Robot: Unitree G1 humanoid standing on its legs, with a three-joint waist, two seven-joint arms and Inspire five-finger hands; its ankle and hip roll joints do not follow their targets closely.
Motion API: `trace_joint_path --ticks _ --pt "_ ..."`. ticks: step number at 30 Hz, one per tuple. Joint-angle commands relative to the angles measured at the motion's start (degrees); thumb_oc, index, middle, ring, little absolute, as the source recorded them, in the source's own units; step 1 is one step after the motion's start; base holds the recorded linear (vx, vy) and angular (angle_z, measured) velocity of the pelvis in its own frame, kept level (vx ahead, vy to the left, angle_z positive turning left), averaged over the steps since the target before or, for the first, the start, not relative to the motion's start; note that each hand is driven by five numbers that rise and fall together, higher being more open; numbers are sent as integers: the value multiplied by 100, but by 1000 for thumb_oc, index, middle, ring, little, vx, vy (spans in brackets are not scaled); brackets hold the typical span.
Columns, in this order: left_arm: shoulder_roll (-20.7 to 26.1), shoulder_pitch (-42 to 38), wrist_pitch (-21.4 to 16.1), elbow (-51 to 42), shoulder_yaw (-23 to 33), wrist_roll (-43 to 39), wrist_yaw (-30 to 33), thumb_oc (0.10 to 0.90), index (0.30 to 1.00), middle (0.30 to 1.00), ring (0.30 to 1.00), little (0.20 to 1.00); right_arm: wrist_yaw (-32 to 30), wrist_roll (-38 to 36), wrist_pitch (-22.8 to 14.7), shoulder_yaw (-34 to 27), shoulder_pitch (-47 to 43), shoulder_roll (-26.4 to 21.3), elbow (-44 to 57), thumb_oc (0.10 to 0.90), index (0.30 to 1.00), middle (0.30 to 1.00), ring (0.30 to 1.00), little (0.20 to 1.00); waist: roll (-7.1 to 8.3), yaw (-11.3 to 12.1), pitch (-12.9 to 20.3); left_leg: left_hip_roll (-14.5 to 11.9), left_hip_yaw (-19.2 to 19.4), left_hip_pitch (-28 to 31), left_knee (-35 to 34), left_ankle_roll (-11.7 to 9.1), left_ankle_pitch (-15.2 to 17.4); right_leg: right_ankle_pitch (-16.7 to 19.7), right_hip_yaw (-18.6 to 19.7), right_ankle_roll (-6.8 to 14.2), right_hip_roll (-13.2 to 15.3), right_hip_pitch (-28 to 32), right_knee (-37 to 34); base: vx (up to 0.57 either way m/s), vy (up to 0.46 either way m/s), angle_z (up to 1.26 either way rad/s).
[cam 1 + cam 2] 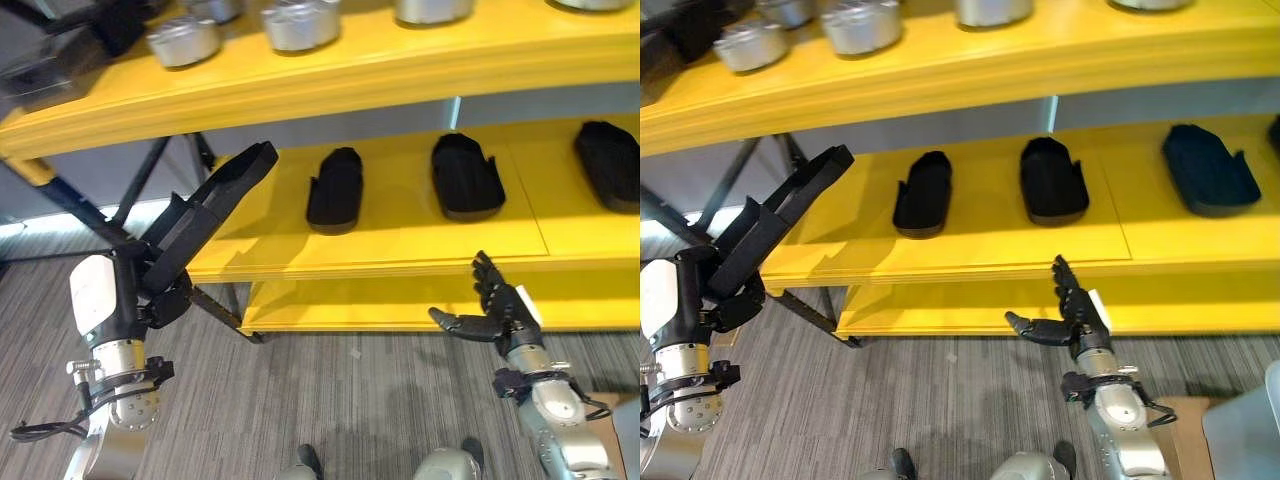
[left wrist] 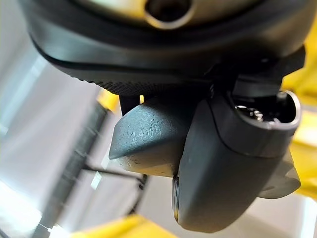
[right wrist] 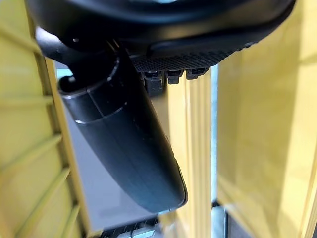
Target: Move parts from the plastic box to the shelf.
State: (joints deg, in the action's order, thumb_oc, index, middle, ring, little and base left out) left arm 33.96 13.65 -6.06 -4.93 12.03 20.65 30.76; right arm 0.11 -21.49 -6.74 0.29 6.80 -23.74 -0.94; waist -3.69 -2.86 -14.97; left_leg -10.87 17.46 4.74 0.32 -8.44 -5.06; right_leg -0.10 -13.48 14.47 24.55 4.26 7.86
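Before a yellow shelf (image 1: 400, 255) of smooth painted boards, we see the left hand (image 1: 160, 295) raised at the far left, its fingers clamped round a long black part (image 1: 210, 215), a flat-sided, matte plastic moulding that slants up until its rounded tip hangs over the left end of the middle board. On that board we count three more black parts, each a low, shoe-like shell with a rounded nose: the first part (image 1: 334, 189) lies left of centre, the second part (image 1: 466, 177) just right of centre, the third part (image 1: 610, 165) at the right edge, all well apart from one another. On the top board we count five silver-grey metal castings along the edge, rounded and dully shining, among them a left casting (image 1: 183, 39) and a next casting (image 1: 300, 23). Lower right, the right hand (image 1: 497, 312) stands in front of the shelf's lower edge with fingers spread straight and thumb out to the side, grasping nothing. Grey striped carpet (image 1: 380, 390) covers the floor below.
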Motion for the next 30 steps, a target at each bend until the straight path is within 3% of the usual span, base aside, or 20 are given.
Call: trace_joint_path --ticks 1,7,11,12,14,19,22,24,25,30 --pt "347 -444 -301 -293 791 15 697 400 300 300 300 300 -198 -188 -515 -506 -505 -499 509 900 1000 1000 1000 1000 -91 -242 551 -416 -85 142 -322 21 -145 -528 -421 -618 -725 -133 506 84 68 28" --pt "344 -402 -507 -213 1117 81 1008 400 300 300 300 300 -289 -136 -327 -524 -622 -349 566 900 1000 1000 1000 1000 56 -9 606 -366 -43 161 -297 38 -49 -189 -683 -433 -568 74 57 53 17 5" --pt "495 -398 -693 -60 1230 379 786 400 300 300 300 300 -137 -118 -341 -472 -642 -325 692 900 1000 1000 1000 1000 142 69 642 -372 -27 158 -298 46 -40 -26 -731 -379 -561 154 -139 63 -18 -2" --pt "522 -416 -795 -42 1219 383 708 400 300 300 300 300 -92 -152 -324 -537 -600 -332 843 900 1000 1000 1000 1000 224 118 669 -394 -14 138 -272 53 -15 40 -765 -350 -579 197 -243 77 -15 2" --pt "569 -542 -598 21 1141 260 588 400 300 300 300 300 -93 -180 -265 -589 -655 -396 905 900 1000 1000 1000 1000 292 156 706 -400 -46 90 -232 62 17 45 -758 -325 -605 229 -276 93 55 10" --pt "595 -853 -522 251 934 143 398 400 300 300 300 300 -174 -274 -245 -640 -717 -401 953 900 1000 1000 1000 1000 413 205 726 -304 26 24 -118 159 113 0 -806 -350 -696 273 -220 54 111 4" --pt "542 -728 -379 220 1008 107 384 400 300 300 300 300 -45 -331 -154 -625 -833 -318 954 900 1000 1000 1000 1000 438 377 724 -285 304 178 -134 120 220 95 -1361 -325 -713 249 -212 40 76 -15" --pt "457 -416 -367 90 1191 87 512 400 300 300 300 300 5 -272 -123 -525 -1023 -259 969 900 1000 1000 1000 1000 407 677 703 -336 743 373 -198 89 250 436 -2201 -304 -520 167 -219 -34 44 -78" --pt "404 -276 -344 -41 1306 70 466 400 300 300 300 300 -86 -129 -151 -397 -1099 -218 1012 900 1000 1000 1000 1000 402 774 668 -295 842 450 -224 141 290 541 -2369 -298 -450 109 -205 -46 32 -133" --pt "428 -353 -232 43 1263 12 572 400 300 300 300 300 -67 20 -151 -230 -1106 -272 1110 900 1000 1000 1000 1000 450 718 678 -277 937 361 -46 160 348 626 -2347 -300 -493 38 -364 -54 45 -38"
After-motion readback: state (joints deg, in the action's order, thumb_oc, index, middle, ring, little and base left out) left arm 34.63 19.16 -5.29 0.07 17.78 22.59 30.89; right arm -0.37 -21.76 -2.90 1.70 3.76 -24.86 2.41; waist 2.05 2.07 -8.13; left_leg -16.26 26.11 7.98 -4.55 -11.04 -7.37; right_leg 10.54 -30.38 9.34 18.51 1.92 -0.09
